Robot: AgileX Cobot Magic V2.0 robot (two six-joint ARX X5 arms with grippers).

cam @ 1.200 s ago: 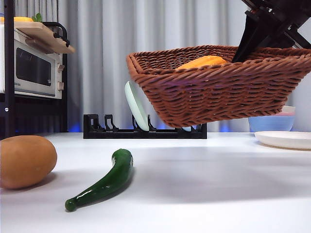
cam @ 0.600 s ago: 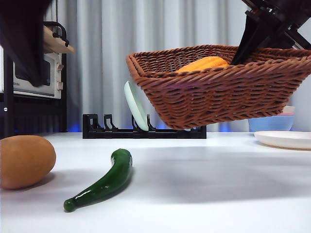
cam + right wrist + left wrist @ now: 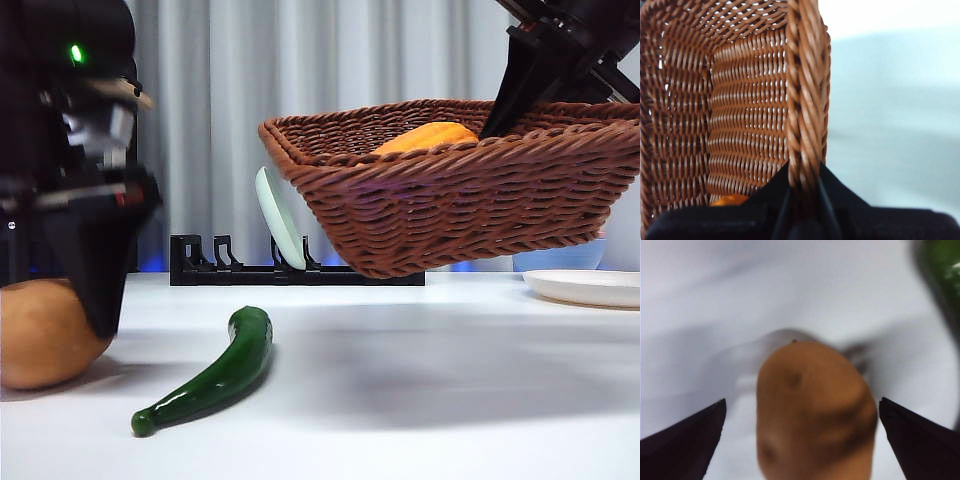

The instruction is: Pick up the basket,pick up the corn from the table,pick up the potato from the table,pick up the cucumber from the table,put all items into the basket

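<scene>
1. Down came the left gripper [image 3: 800, 412], wide open, jaws either side of the potato [image 3: 815, 415] on the desk [image 3: 420, 380].
2. Smooth potato could slip or roll away w/ an off-center pinch.
3. Right gripper [image 3: 802, 192] pinches basket [image 3: 470, 190] rim up high; corn [image 3: 428, 137] inside, cucumber [image 3: 210, 375] on desk.

Left tool [image 3: 85, 250] descended over potato [image 3: 40, 335], jaws spread.

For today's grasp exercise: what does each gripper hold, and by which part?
The right gripper holds the basket by its braided rim. The left gripper holds nothing; its open jaws flank the potato.
</scene>
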